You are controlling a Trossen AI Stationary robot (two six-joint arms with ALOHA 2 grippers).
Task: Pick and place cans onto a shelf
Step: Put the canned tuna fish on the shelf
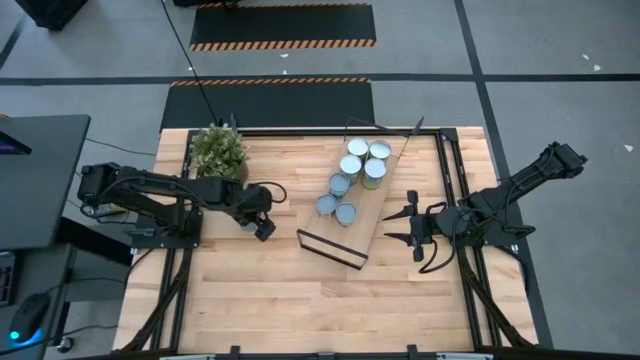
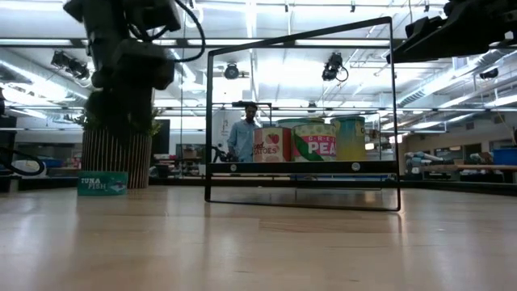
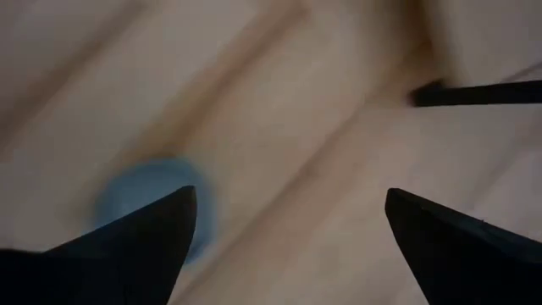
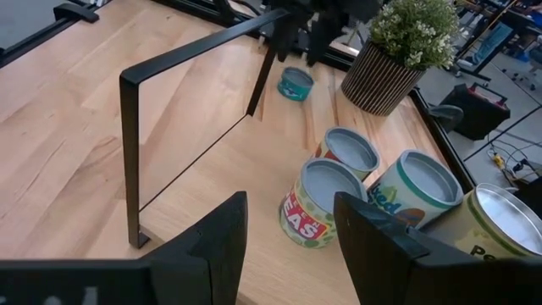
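Note:
Several cans [image 1: 352, 183] stand upright on the shelf [image 1: 372, 213], a light board lying slantwise on the table with a black wire frame [image 1: 330, 250] at its near end. One flat teal tuna can [image 2: 102, 183] stands by its base on the bare table left of the shelf; it also shows in the right wrist view [image 4: 295, 83]. My left gripper [image 1: 264, 228] hangs open above it, and the can's blurred blue top [image 3: 148, 203] lies beside one finger. My right gripper [image 1: 415, 236] waits open at the shelf's right side, nothing between its fingers [image 4: 222, 241].
A potted green plant [image 1: 220, 152] in a ribbed pot stands at the far left, close behind the tuna can. Black rails [image 1: 452, 180] run along the table's sides. A person [image 2: 242, 133] stands in the room beyond. Bare wood [image 1: 300, 310] lies toward the near edge.

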